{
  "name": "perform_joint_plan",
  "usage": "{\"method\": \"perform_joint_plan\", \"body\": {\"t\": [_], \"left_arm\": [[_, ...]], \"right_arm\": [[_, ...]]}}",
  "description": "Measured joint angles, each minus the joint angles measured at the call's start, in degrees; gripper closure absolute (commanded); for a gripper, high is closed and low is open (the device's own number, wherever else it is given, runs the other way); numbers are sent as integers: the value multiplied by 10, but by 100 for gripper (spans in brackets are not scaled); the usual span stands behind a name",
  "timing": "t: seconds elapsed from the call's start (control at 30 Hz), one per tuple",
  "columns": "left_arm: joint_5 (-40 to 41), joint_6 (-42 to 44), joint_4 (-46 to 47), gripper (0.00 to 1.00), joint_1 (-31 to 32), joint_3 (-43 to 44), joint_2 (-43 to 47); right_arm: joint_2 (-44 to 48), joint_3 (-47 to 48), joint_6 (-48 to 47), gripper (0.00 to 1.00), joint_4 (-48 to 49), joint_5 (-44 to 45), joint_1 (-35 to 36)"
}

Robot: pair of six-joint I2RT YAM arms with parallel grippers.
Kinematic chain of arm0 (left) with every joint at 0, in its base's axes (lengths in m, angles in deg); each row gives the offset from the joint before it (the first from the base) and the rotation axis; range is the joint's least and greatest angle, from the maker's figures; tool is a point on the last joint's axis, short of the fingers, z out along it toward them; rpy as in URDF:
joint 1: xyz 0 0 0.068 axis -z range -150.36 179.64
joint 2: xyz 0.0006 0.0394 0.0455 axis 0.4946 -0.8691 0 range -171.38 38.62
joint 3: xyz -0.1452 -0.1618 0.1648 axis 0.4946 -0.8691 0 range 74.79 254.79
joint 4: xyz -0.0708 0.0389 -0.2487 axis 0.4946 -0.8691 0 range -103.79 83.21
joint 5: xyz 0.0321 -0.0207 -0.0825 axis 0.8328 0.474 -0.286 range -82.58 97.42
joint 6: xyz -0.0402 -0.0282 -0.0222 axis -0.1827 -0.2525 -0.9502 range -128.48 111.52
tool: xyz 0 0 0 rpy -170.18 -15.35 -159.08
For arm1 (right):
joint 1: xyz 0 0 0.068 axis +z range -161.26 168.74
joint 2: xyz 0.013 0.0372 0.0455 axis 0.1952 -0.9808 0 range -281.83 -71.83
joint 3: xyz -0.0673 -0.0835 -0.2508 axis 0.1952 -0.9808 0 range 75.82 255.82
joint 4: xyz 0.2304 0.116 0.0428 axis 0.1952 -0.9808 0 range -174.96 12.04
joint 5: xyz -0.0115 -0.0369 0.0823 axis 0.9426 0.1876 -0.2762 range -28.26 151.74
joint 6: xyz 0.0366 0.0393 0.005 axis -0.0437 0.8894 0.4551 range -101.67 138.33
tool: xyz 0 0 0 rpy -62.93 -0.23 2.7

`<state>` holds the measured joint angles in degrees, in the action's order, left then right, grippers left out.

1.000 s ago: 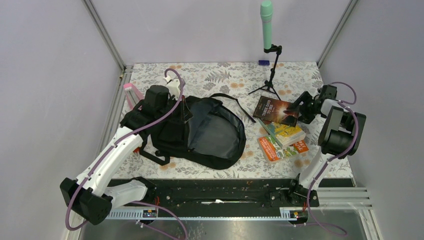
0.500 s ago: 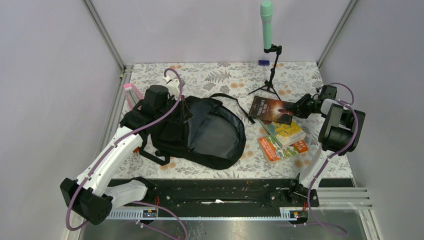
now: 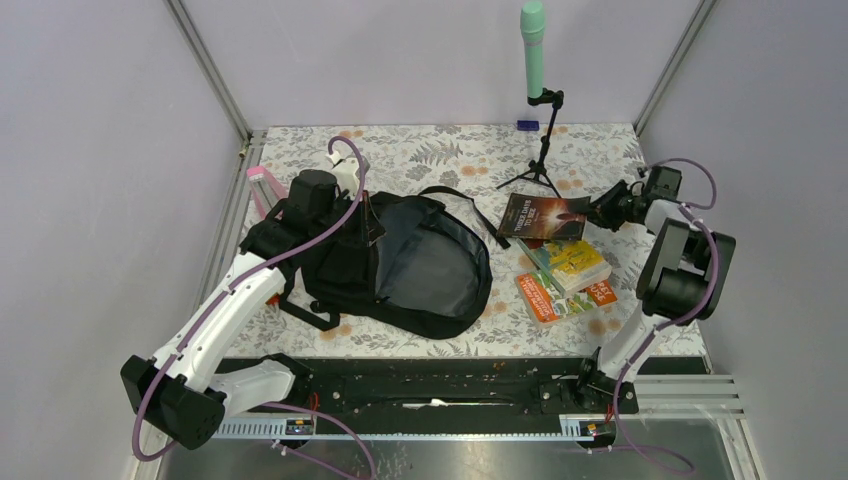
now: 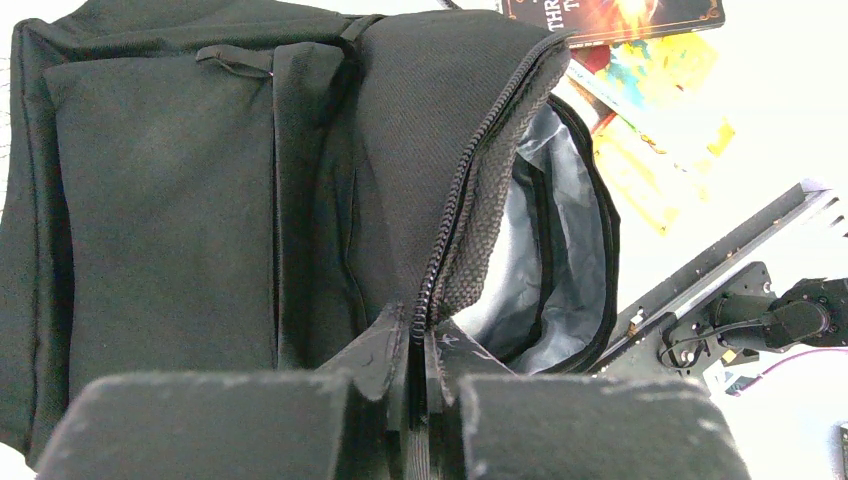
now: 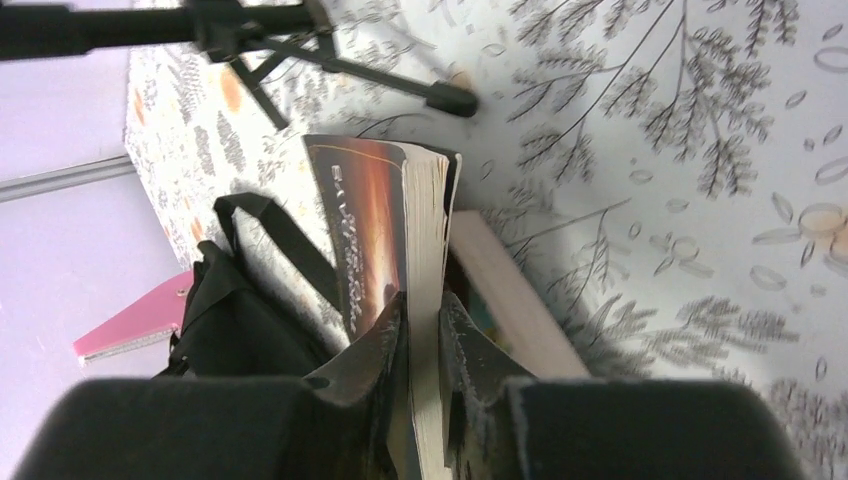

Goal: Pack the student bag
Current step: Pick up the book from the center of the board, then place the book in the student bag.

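The student bag (image 3: pixel 432 272) lies open on the left half of the table, its grey lining (image 4: pixel 535 260) showing. My left gripper (image 3: pixel 368 228) is shut on the zipper edge of the bag's raised flap (image 4: pixel 470 190) and holds it up. At the right, my right gripper (image 3: pixel 593 212) is shut on the edge of a dark book (image 3: pixel 538 217), pinching its cover and pages (image 5: pixel 420 230). The dark book rests partly on a yellow book (image 3: pixel 577 262). In the right wrist view the bag (image 5: pixel 235 325) and one strap lie beyond the book.
An orange book (image 3: pixel 555 298) lies under the yellow one. A green microphone (image 3: pixel 533 45) on a black tripod (image 3: pixel 541 165) stands at the back, one tripod foot (image 5: pixel 450 100) near the dark book. A pink object (image 3: pixel 262 188) sits left of the bag.
My right gripper has closed from wide open onto the dark book's right edge and drawn back a little; the book shifted slightly left and toward the back. The left arm and bag stayed still.
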<state>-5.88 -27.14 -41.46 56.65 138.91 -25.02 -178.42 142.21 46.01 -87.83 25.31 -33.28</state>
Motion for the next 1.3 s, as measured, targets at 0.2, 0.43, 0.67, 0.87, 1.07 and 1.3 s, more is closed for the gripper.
{"method": "perform_joint_plan", "body": {"t": [0.2, 0.43, 0.67, 0.87, 1.07, 1.3], "left_arm": [[0, 0, 0, 100, 0, 0, 0], [0, -3, 0, 100, -2, 0, 0], [-12, -15, 2, 100, -4, 0, -1], [-28, -24, 5, 100, -4, 0, -11], [-37, -41, 10, 100, -5, 1, -11], [-37, -46, 13, 100, -5, 2, -11]], "right_arm": [[147, -59, 12, 100, 3, 21, 0], [343, -118, 25, 100, -1, 61, 0], [489, -132, 39, 100, -23, 58, 0], [556, -154, 76, 100, -36, 19, 17], [595, -189, 120, 100, -50, 10, 126], [636, -229, 170, 100, -52, 34, 264]]}}
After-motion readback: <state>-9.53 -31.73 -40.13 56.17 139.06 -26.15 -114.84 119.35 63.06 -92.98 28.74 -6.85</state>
